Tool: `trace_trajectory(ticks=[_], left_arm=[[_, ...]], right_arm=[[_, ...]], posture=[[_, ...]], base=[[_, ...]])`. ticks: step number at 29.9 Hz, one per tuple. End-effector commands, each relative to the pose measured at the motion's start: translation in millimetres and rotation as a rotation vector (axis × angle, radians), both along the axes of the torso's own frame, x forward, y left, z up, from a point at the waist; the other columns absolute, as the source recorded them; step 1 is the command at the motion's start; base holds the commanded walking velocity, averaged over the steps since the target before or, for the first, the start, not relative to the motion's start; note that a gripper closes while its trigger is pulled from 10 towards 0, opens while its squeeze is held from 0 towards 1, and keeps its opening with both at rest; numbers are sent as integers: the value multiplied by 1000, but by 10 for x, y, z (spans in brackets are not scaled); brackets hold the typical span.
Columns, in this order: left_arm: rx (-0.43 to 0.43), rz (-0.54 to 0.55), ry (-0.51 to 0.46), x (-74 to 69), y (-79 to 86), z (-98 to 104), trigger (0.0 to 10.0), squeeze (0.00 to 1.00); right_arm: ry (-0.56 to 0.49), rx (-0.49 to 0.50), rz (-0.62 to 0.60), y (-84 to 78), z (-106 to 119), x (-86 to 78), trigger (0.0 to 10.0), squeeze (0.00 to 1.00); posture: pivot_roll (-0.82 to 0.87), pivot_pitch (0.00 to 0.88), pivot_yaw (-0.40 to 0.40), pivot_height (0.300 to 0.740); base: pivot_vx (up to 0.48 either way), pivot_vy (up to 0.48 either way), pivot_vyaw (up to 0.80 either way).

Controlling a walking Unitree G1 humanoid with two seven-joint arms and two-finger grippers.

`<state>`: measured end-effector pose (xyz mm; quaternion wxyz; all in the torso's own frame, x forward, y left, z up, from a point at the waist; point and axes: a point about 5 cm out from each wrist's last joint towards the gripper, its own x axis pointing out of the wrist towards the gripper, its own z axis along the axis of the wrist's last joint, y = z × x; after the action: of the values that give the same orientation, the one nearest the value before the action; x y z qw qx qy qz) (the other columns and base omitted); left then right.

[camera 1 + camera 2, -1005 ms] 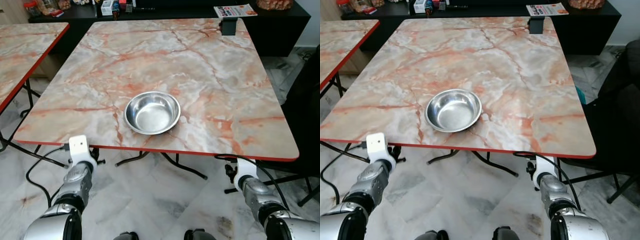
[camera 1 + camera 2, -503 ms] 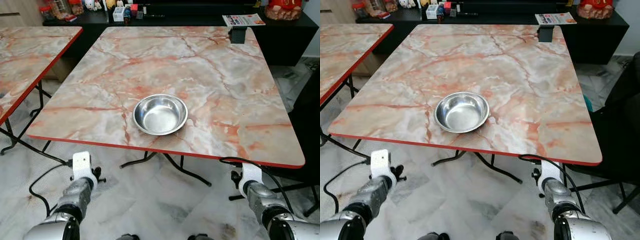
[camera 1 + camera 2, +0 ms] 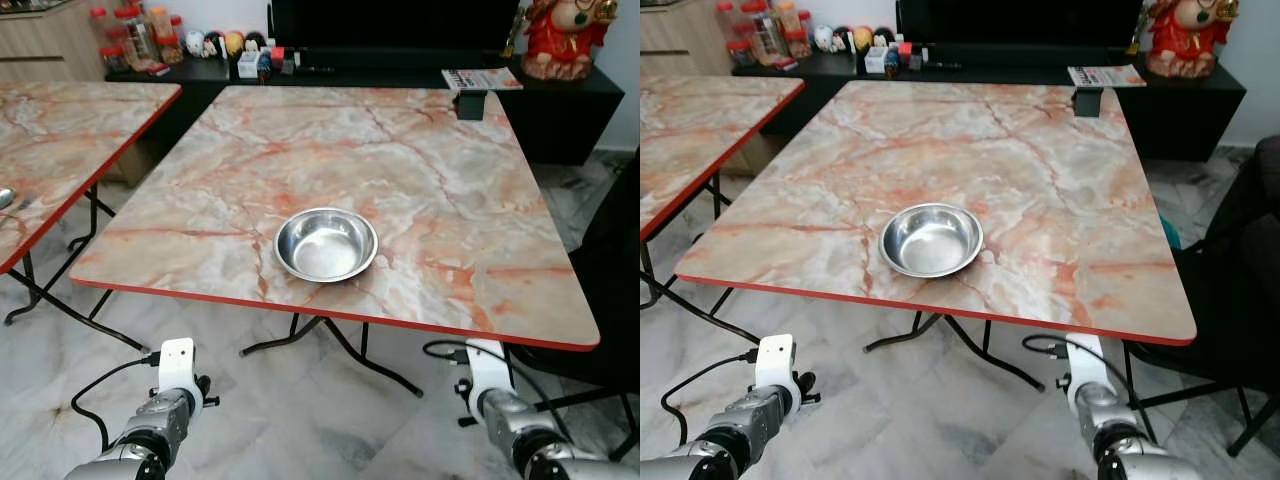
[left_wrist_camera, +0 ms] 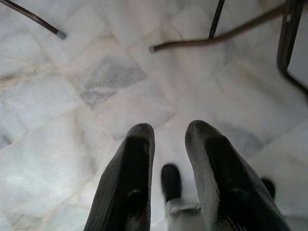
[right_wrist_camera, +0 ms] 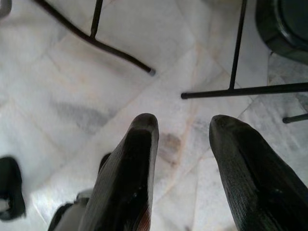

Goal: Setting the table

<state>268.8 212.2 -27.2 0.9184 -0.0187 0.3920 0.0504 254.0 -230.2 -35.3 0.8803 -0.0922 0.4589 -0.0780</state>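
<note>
bowl (image 3: 326, 244) on table (image 3: 420, 170), 6 o'clock side near front edge | left claw (image 4: 168, 139) and right claw (image 5: 185, 132) low over floor, parted, empty | risk: reaching up could nudge bowl off edge

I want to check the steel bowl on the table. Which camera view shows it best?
The left eye view shows the bowl best: whole, empty, near the table's front edge. The right eye view shows it just as whole, only a little further left. Both wrist views look down at the floor and table legs instead.
</note>
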Motion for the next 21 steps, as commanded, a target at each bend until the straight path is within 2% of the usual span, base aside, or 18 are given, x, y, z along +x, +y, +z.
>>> trace_trajectory(ticks=[1,4,12,15,17,18,19,21], left_arm=[[15,-18,47,-72,-22,-66,10000,0],[67,-59,87,-131,-31,-115,10000,0],[84,-80,109,-190,-28,-157,10000,0],[95,-79,143,-328,-3,-248,10000,0],[100,-72,176,-470,3,-337,10000,0],[100,-72,176,-470,3,-337,10000,0],[88,-67,193,-568,-4,-396,10000,0],[71,-52,211,-660,-2,-446,10000,0]], right_arm=[[29,-6,34,45,-39,-38,10000,0],[35,-2,23,41,-59,-66,10000,0],[37,-3,-19,-4,-89,-125,10000,0],[81,13,31,13,-194,-276,10000,0],[101,9,33,-40,-249,-388,10000,0],[101,9,33,-40,-249,-388,10000,0],[115,9,27,-78,-286,-470,10000,0],[124,9,31,-112,-314,-538,10000,0]], posture=[[-101,0,13,736],[-99,0,16,736],[-104,0,17,736],[-94,0,11,736],[-100,0,15,736],[-100,0,15,736],[-120,13,30,736],[-128,11,35,736]], base=[[0,0,0],[0,0,0],[0,0,0],[0,0,0],[0,0,0],[0,0,0],[0,0,0],[0,0,0]])
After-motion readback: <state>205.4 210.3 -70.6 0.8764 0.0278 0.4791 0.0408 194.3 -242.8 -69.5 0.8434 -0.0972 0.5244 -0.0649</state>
